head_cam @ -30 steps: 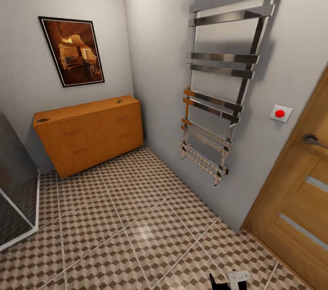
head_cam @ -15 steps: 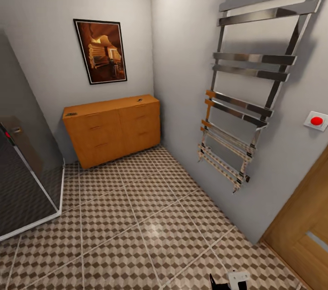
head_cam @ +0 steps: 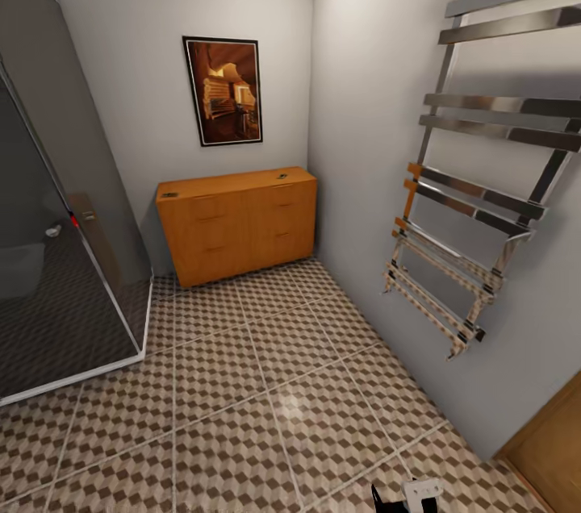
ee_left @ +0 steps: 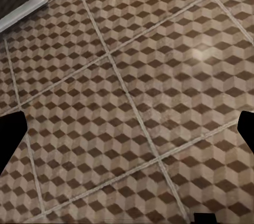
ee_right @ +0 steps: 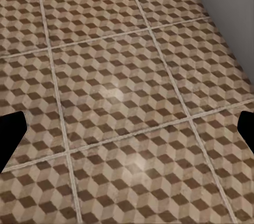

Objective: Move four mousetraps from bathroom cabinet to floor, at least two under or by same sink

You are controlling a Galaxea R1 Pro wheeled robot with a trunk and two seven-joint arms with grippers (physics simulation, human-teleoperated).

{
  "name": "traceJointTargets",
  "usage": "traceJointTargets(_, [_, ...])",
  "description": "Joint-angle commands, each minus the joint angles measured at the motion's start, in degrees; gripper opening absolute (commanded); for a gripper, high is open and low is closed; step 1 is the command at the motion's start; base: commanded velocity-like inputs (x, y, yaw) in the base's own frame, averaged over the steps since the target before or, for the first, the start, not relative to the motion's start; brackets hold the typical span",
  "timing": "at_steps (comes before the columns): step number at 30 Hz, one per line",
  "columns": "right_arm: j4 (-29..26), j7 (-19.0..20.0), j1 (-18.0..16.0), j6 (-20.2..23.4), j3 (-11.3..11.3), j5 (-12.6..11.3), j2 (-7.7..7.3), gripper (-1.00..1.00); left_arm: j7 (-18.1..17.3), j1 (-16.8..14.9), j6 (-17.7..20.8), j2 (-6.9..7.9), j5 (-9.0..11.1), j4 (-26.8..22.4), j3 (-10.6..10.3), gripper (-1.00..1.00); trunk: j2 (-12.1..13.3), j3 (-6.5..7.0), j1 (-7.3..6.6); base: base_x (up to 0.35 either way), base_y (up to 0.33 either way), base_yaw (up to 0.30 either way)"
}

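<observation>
The cabinet (head_cam: 236, 224) stands against the far wall in the room's corner, its long axis running along that wall and its drawer fronts facing the robot. Two small dark mousetraps rest on its flat top: one (head_cam: 169, 194) near the left end, another (head_cam: 282, 176) toward the right end; they are too small to tell which way they point. The bathroom floor (head_cam: 266, 392) stretches from the cabinet toward the robot. A glass shower enclosure (head_cam: 56, 198) stands at left, a framed picture (head_cam: 224, 90) hangs above the cabinet, and a chrome towel rail (head_cam: 476, 174) is on the right wall. In the wrist views, both jaws stand wide apart over bare tile, holding nothing: left gripper (ee_left: 127, 134), right gripper (ee_right: 127, 134).
</observation>
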Motion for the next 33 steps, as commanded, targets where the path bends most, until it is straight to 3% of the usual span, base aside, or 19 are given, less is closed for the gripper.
traceJointTargets(1, [0.04,0.00,-0.04,-0.17,0.22,0.01,-0.02,1.00,0.08,-0.11,-0.30,-0.12,0.37,0.19,-0.48,1.00,-0.12,-0.12,0.03,0.000,0.000,0.282])
traceJointTargets(7, [0.03,0.00,-0.02,-0.17,0.22,0.01,-0.02,1.00,0.19,-0.09,-0.27,-1.30,0.38,0.16,-0.48,1.00,-0.12,-0.12,0.03,0.000,0.000,0.282])
traceJointTargets(15, [0.05,0.00,0.00,-0.17,0.26,0.01,0.01,1.00,0.07,-0.12,-0.24,-0.79,0.39,0.23,-0.48,1.00,-0.12,-0.18,0.03,0.000,0.000,0.282])
traceJointTargets(33, [0.01,0.04,-0.01,-0.17,0.23,0.01,-0.09,1.00,-0.86,-0.09,-0.32,-2.78,0.30,0.18,-0.48,1.00,-0.12,-0.53,0.03,0.000,0.000,0.244])
